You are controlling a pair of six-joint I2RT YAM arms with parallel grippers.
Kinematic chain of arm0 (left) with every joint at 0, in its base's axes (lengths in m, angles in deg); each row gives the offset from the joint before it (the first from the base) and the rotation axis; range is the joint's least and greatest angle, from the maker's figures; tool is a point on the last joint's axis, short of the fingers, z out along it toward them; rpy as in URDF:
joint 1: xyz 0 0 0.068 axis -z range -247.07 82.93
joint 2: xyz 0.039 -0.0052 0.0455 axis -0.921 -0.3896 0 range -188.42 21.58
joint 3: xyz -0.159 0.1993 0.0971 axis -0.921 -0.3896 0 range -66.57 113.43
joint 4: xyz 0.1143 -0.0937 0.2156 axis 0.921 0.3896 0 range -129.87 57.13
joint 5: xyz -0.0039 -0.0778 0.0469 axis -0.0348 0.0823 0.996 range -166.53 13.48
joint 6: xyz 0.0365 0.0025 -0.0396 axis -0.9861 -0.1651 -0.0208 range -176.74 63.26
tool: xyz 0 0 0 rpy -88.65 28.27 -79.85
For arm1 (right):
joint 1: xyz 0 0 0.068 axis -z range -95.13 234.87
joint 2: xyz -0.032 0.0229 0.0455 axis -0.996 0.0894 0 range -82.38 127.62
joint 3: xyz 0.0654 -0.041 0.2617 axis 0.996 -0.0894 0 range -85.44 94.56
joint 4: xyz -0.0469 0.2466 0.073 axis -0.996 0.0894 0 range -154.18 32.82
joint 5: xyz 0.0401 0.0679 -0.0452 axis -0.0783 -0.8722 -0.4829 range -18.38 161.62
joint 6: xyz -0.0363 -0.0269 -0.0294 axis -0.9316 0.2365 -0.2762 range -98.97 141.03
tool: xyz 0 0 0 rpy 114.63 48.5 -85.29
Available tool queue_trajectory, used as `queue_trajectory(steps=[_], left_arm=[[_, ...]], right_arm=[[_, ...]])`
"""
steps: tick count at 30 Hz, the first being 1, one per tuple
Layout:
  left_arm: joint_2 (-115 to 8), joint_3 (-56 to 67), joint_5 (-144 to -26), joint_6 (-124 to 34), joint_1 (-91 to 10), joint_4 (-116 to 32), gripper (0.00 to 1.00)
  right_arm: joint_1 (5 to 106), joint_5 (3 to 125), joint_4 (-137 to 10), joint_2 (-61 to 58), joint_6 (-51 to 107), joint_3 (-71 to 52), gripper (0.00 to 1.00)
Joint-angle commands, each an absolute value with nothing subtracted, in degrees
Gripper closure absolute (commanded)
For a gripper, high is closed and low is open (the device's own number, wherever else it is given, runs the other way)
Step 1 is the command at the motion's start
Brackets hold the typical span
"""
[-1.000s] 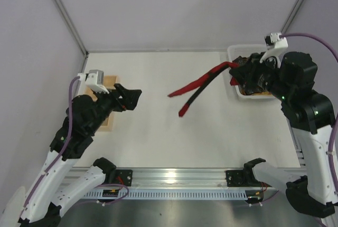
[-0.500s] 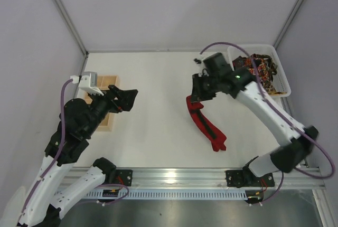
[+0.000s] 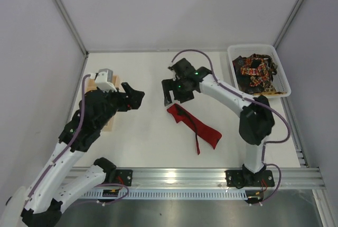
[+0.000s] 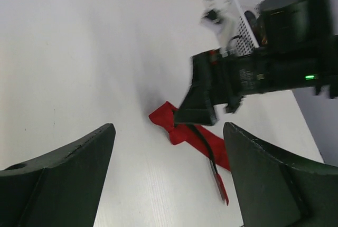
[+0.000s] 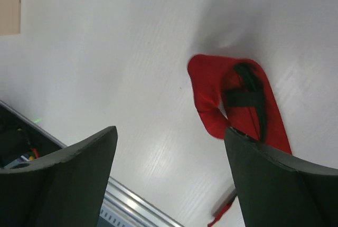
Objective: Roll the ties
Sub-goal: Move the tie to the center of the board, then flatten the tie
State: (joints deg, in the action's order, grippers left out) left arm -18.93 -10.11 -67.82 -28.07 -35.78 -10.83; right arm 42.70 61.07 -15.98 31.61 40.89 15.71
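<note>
On the table [image 3: 137,74], patterned ties [image 3: 256,71] are being stored in the far-right bin [image 3: 231,60]. The red tie [image 3: 203,132] is being left folded near the middle. Fingers are being held apart, empty, on the right gripper [image 3: 176,94] over one end and the left gripper [image 3: 134,97] well aside. Being soft, light and slippery, the cloth is probably best pinched at a pointed end.

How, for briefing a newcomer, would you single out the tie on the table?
On the table, look near the middle, by the right end effector. That tie is plain bright red, lying alone; the dark patterned ties are heaped in the bin.
</note>
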Motion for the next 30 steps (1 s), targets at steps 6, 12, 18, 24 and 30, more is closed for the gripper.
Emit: queue_trajectory(steps=[6,12,18,24,30], left_arm=[[-36.1,-11.1,-87.5,-27.8,-35.3,-13.1,0.36],[-45.1,-17.5,-92.0,-20.3,-32.4,-20.2,0.18],[-53.0,-20.6,-93.7,-12.1,-31.7,-27.5,0.16],[-63.8,-17.9,-96.3,-4.5,-30.8,-32.4,0.17],[-69.0,-13.2,-90.6,0.7,-30.4,-29.3,0.2]], right_arm=[[50.9,59.5,-28.9,6.1,48.3,-12.9,0.36],[52.2,57.6,-31.5,-1.7,51.0,-28.0,0.49],[55.7,60.4,-32.1,-8.5,53.5,-36.5,0.68],[57.6,60.0,-33.2,-11.6,54.5,-41.8,0.68],[58.2,59.2,-33.8,-12.9,54.5,-43.7,0.69]])
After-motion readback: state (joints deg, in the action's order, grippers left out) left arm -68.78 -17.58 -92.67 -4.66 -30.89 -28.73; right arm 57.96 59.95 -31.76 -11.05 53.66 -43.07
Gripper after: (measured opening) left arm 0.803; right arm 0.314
